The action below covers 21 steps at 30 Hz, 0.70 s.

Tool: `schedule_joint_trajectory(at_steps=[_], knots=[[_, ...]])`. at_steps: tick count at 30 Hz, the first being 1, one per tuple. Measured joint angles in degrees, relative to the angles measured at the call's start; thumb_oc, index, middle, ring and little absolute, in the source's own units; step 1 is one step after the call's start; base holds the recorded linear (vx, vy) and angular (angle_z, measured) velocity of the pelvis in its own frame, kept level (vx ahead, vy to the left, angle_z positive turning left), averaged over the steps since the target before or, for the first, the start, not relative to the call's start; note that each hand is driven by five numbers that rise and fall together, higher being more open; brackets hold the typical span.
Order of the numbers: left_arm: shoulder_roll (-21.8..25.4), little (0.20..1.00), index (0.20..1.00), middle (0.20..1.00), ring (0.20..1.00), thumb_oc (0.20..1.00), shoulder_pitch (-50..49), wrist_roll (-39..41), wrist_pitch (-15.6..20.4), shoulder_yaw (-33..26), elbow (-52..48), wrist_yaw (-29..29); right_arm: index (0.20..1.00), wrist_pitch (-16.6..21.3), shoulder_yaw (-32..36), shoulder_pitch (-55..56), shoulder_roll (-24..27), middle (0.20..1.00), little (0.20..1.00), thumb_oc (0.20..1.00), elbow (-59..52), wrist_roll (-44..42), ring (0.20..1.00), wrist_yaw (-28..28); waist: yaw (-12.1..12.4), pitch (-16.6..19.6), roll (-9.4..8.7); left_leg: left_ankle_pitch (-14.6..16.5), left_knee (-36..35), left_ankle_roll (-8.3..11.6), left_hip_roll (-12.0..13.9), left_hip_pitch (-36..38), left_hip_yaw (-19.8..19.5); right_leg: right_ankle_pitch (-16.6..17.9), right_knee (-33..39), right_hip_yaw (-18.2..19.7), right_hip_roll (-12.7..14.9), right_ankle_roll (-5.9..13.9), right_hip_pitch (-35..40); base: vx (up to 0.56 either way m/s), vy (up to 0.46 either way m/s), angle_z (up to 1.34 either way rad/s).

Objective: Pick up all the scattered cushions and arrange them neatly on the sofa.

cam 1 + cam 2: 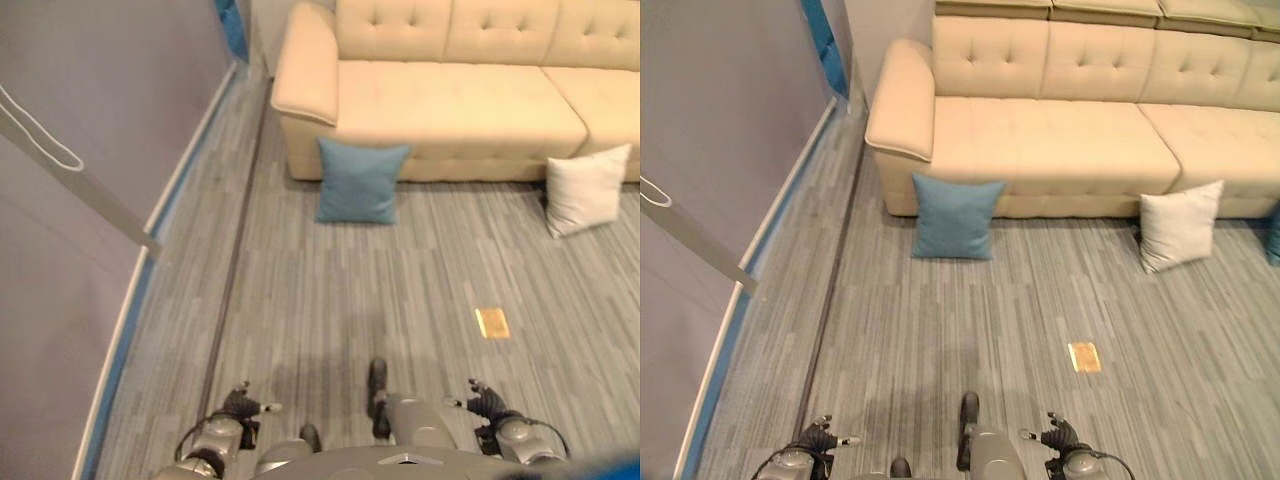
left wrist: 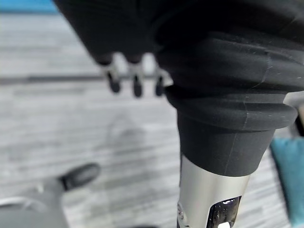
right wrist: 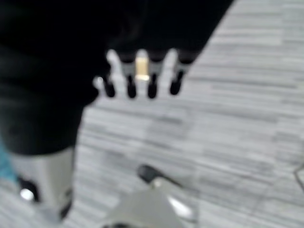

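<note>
A blue cushion [image 1: 360, 181] stands on the floor, leaning against the front of the beige tufted sofa [image 1: 455, 110] near its left armrest. To the right a white cushion [image 1: 587, 188] leans on the sofa front too. The edge of a teal cushion [image 1: 1274, 236] shows at the far right. No cushion lies on the sofa seat. My left hand [image 1: 243, 403] and right hand [image 1: 487, 400] hang low near my body, far from the cushions. In the wrist views the left hand's fingers [image 2: 136, 78] and the right hand's fingers [image 3: 141, 76] hang straight over bare floor, holding nothing.
A grey wall panel [image 1: 90, 150] with a blue baseboard runs along the left side, with a white bar [image 1: 80, 180] slanting across it. A small brass floor plate [image 1: 492, 322] sits in the grey striped flooring between me and the white cushion.
</note>
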State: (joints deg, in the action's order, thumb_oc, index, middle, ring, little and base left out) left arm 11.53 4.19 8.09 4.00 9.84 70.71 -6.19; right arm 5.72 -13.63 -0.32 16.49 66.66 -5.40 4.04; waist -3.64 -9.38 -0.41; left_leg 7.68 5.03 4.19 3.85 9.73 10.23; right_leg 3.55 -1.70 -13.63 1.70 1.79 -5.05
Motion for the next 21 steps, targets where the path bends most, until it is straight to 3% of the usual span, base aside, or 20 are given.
schedule_joint_trajectory(at_steps=[1,2,3,4,7,8,9,10,11,12,16,17,19,20,21], knots=[[0.07,1.000,1.000,1.000,1.000,1.000,1.34,0.28,0.15,0.12,0.59,0.00,1.000,0.29,0.21,0.10,-0.26,1.000,1.000,1.000,0.18,-0.03,1.000,-0.03,-0.53,0.14,-1.11,0.96,10.36,2.48,0.27,-5.10,0.29,0.42,2.28,-1.68,0.78,-1.21,1.93,0.15,-0.281,0.48],[-0.17,1.000,1.000,1.000,1.000,1.000,2.37,1.08,0.38,0.37,0.09,0.01,1.000,0.25,-0.31,-0.06,0.05,1.000,1.000,1.000,-0.22,-0.18,1.000,0.02,1.14,-0.01,-3.26,-2.75,27.36,6.51,1.91,-13.56,1.53,0.41,3.85,-1.72,1.12,-5.29,4.12,0.21,-0.237,0.26],[-0.31,1.000,1.000,1.000,1.000,1.000,2.84,1.81,0.33,0.65,0.19,0.03,1.000,0.27,-1.09,-0.72,0.39,1.000,1.000,1.000,0.14,-0.72,1.000,0.07,1.99,-0.23,-3.70,-5.65,34.68,6.46,3.09,-17.26,1.61,-0.09,4.40,-1.62,0.73,-6.70,5.06,0.28,-0.180,-0.01],[-0.16,1.000,1.000,1.000,1.000,1.000,2.83,2.09,0.32,0.91,0.25,0.03,1.000,0.23,-1.73,-1.33,0.12,1.000,1.000,1.000,0.91,-1.26,1.000,0.13,2.67,-0.26,-4.08,-5.03,35.43,5.70,4.02,-19.33,2.04,-0.47,6.18,-1.87,0.34,-6.78,6.67,0.30,-0.057,0.03],[0.07,1.000,1.000,1.000,1.000,1.000,3.71,2.59,0.34,0.92,-0.29,-0.03,1.000,0.09,-2.27,-2.37,-0.20,1.000,1.000,1.000,1.81,-1.61,1.000,0.11,3.32,-0.90,-5.19,-5.21,19.35,4.44,3.54,-20.94,3.54,-2.05,7.34,-2.29,-0.83,-5.91,8.01,0.20,0.002,0.12],[0.59,1.000,1.000,1.000,1.000,1.000,3.82,3.27,0.27,0.88,-0.56,-0.09,1.000,0.04,-2.57,-2.79,-0.27,1.000,1.000,1.000,1.81,-1.90,1.000,0.09,3.36,-1.45,-4.90,-8.64,6.72,3.31,3.39,-20.79,3.72,-3.04,7.33,-3.10,-2.05,-5.31,9.08,0.52,0.083,-0.11],[0.94,1.000,1.000,1.000,1.000,1.000,3.64,3.80,0.16,0.85,-0.99,-0.11,1.000,0.16,-2.61,-3.17,0.02,1.000,1.000,1.000,1.77,-2.20,1.000,0.15,3.27,-1.72,-5.25,-12.10,-2.13,3.48,2.94,-20.52,3.69,-3.75,7.01,-3.07,-3.10,-4.29,10.05,0.53,0.089,-0.16],[1.08,1.000,1.000,1.000,1.000,1.000,2.97,3.80,0.16,0.95,-1.16,-0.03,1.000,0.26,-2.60,-3.30,0.26,1.000,1.000,1.000,1.77,-2.21,1.000,0.13,3.60,-1.86,-5.01,-12.94,-4.17,3.98,2.82,-20.90,3.30,-5.64,7.37,-2.31,-3.51,-3.34,11.13,0.60,0.104,-0.16],[1.03,1.000,1.000,1.000,1.000,1.000,3.36,3.76,0.15,0.80,-1.09,-0.12,1.000,0.14,-2.34,-3.40,0.52,1.000,1.000,1.000,2.08,-2.24,1.000,0.17,3.30,-1.89,-4.49,-15.08,-7.99,3.74,3.02,-20.04,3.49,-5.80,7.08,-2.66,-4.19,-4.27,12.29,0.37,0.098,-0.06],[1.00,1.000,1.000,1.000,1.000,1.000,3.37,3.76,0.13,0.81,-0.81,-0.12,1.000,0.14,-2.38,-2.99,0.47,1.000,1.000,1.000,2.75,-2.24,1.000,0.16,3.24,-1.86,-4.46,-15.90,-6.90,3.42,3.14,-20.27,4.33,-6.04,7.02,-2.71,-4.37,-4.52,12.92,0.37,0.117,-0.07],[0.45,1.000,1.000,1.000,1.000,1.000,1.94,3.76,0.10,0.29,0.41,-0.09,1.000,0.04,-2.55,-1.44,0.44,1.000,1.000,1.000,3.39,-2.19,1.000,0.07,3.25,0.11,-3.16,-17.45,-7.37,-0.05,1.19,-16.79,8.16,-9.01,6.87,-0.34,-3.88,-1.82,15.25,0.37,0.210,-0.29],[0.68,1.000,1.000,1.000,1.000,1.000,1.47,3.76,0.04,0.28,0.41,-0.10,1.000,0.00,-2.58,-1.49,-0.18,1.000,1.000,1.000,3.34,-2.16,1.000,0.04,3.14,0.37,-3.12,-17.26,-9.57,-5.94,0.05,-14.86,8.77,-10.50,4.18,0.44,-2.75,0.47,14.51,0.28,0.227,-0.34],[0.69,1.000,1.000,1.000,1.000,1.000,2.26,3.76,-0.02,0.29,0.30,-0.10,1.000,-0.08,-2.59,-1.85,-0.31,1.000,1.000,1.000,2.81,-2.07,1.000,-0.16,3.28,0.29,-2.68,-15.01,-10.31,-6.82,-0.03,-13.46,10.41,-12.30,-4.42,1.10,-1.41,3.16,10.71,0.25,0.188,-0.41],[1.52,1.000,1.000,1.000,1.000,1.000,2.24,3.76,-0.02,0.51,0.33,-0.10,1.000,-0.14,-2.63,-1.89,-0.36,1.000,1.000,1.000,-0.45,-2.08,1.000,-0.29,3.09,0.61,-2.60,-13.05,-9.70,-7.58,-0.60,-11.62,11.15,-15.58,-20.13,1.88,1.52,6.60,4.42,0.34,0.222,-0.37],[2.02,1.000,1.000,1.000,1.000,1.000,2.48,3.77,-0.02,1.07,0.19,-0.14,1.000,0.05,-2.61,-1.37,-0.32,1.000,1.000,1.000,-2.43,-2.08,1.000,-0.35,2.70,0.71,-2.78,-11.24,-9.88,-7.70,-1.83,-10.64,11.11,-16.35,-27.00,1.80,3.69,7.41,1.38,0.27,0.167,-0.18]])
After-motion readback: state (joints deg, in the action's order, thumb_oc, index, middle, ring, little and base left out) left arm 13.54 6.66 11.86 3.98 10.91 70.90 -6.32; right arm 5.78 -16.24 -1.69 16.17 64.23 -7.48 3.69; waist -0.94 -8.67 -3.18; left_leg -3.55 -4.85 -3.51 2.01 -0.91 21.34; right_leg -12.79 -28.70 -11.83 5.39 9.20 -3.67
